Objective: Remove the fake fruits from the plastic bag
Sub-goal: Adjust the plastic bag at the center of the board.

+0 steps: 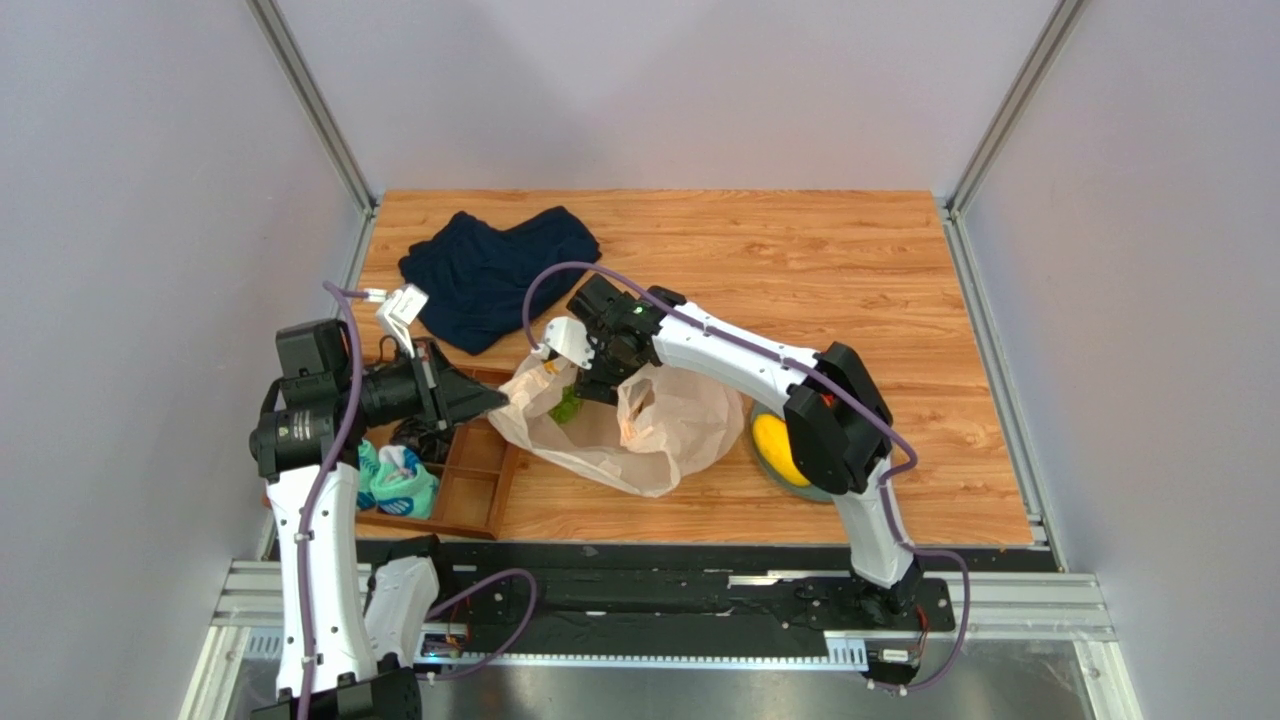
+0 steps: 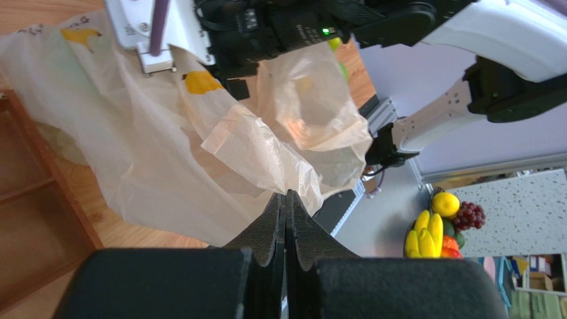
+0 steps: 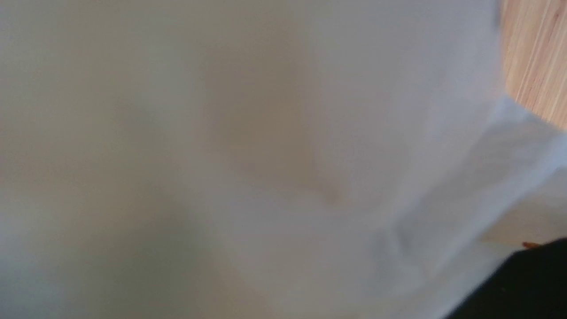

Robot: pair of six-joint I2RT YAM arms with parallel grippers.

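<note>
The thin, translucent cream-white plastic bag (image 1: 669, 435) lies crumpled on the middle of the wooden table (image 1: 842, 270), its mouth turned toward the left arm. A patch of glossy green fruit (image 1: 568, 407) shows at that mouth, so at least one piece is not yet out. What else the bag holds cannot be made out through the film.

The left hand (image 2: 286, 199) is closed, pinching a fold of the bag's rim between its fingertips. The right hand (image 1: 586, 378) reaches down into the mouth just above the green fruit. Its wrist camera sees only blurred white film, but its fingers are apart.

The step in hand looks like the reach for a fruit inside. The next move seems to call for the right hand to close around the green fruit without catching film, then lift clear with the rim pinned by the left hand.

Just right of the bag, a yellow plastic fruit (image 1: 772, 446) sits on a round grey dish (image 1: 796, 483). Left of the bag stands a compartmented wooden tray (image 1: 481, 480) holding rolled teal socks (image 1: 394, 480). Beyond the bag lies a dark navy cloth (image 1: 489, 270).
</note>
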